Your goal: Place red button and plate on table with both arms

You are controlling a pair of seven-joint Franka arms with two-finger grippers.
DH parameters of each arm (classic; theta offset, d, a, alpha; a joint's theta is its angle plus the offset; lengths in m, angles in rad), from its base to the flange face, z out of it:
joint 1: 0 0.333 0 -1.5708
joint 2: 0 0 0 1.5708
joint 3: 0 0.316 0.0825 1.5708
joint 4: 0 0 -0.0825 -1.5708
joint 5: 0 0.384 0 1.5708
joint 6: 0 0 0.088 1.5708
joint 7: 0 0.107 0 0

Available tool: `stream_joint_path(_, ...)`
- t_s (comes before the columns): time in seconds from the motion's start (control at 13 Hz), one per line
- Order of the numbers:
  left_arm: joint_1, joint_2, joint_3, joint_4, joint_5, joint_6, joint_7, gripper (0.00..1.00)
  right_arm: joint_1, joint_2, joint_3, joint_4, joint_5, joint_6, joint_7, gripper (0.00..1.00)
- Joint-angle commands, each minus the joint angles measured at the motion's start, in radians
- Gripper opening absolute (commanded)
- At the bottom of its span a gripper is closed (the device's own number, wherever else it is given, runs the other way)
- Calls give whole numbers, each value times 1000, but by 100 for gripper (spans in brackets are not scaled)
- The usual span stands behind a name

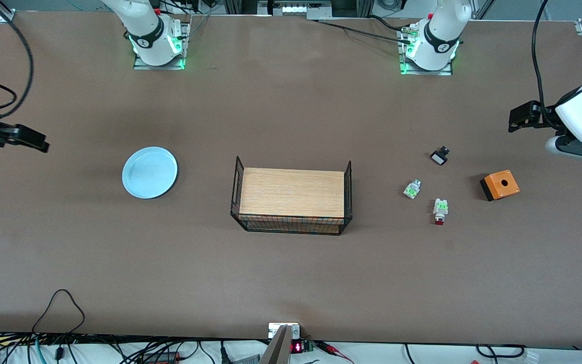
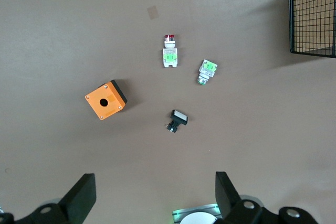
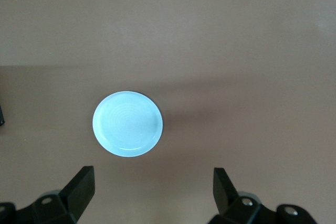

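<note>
The red button (image 1: 440, 211) lies on the brown table (image 1: 291, 273) toward the left arm's end, its red cap pointing to the front camera. It also shows in the left wrist view (image 2: 169, 54). The pale blue plate (image 1: 149, 172) lies flat on the table toward the right arm's end and shows in the right wrist view (image 3: 127, 124). My left gripper (image 1: 522, 116) (image 2: 155, 192) is open and empty, high over the table's left-arm end. My right gripper (image 1: 28, 139) (image 3: 153, 190) is open and empty, high over the table's right-arm end, beside the plate.
A black wire basket with a wood floor (image 1: 292, 198) stands mid-table. Beside the red button lie a green-tabbed block without red (image 1: 412, 189), a small black-and-white piece (image 1: 439, 156) and an orange box with a hole (image 1: 499, 185). Cables run along the front edge.
</note>
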Motion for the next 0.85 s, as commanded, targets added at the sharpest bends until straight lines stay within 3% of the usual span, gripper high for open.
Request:
stream_joint_path(0.0, -7, 7, -5, 19, -8, -13, -18, 100, 27, -13, -45, -4, 30, -52, -55, 100)
stream_joint_path(0.23, -6, 9, -6, 21, -10, -11, -18, 100, 33, -72, -38, -83, 24, -40, -75, 100)
stream_joint_path(0.77, -12, 4, -11, 19, -17, -16, -23, 100, 31, -102, -38, -87, 34, -60, -64, 100)
